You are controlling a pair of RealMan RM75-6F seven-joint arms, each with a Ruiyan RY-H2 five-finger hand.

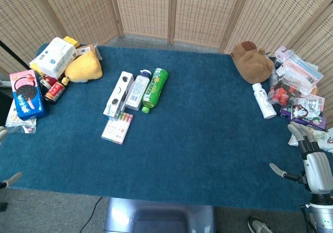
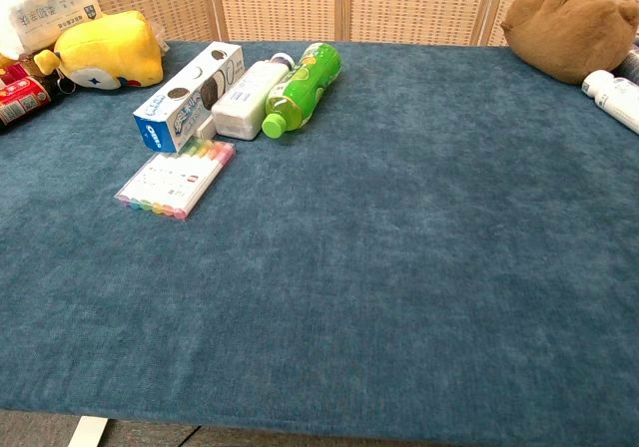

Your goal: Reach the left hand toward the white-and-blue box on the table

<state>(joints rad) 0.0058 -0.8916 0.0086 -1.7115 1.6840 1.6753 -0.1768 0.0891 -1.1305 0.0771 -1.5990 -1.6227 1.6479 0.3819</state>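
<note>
The white-and-blue box lies flat on the blue cloth, left of centre, its blue end toward me; the chest view shows it too. Only slivers of my left hand show at the head view's left edge, near the table's front left corner: a thumb sticking out and a fingertip higher up, far from the box and holding nothing. My right hand hovers at the front right corner, fingers straight, thumb spread, empty. Neither hand appears in the chest view.
Beside the box lie a white bottle, a green bottle and a marker pack. A yellow plush, tissue pack and snack boxes crowd the back left. A brown plush and white bottle sit at right.
</note>
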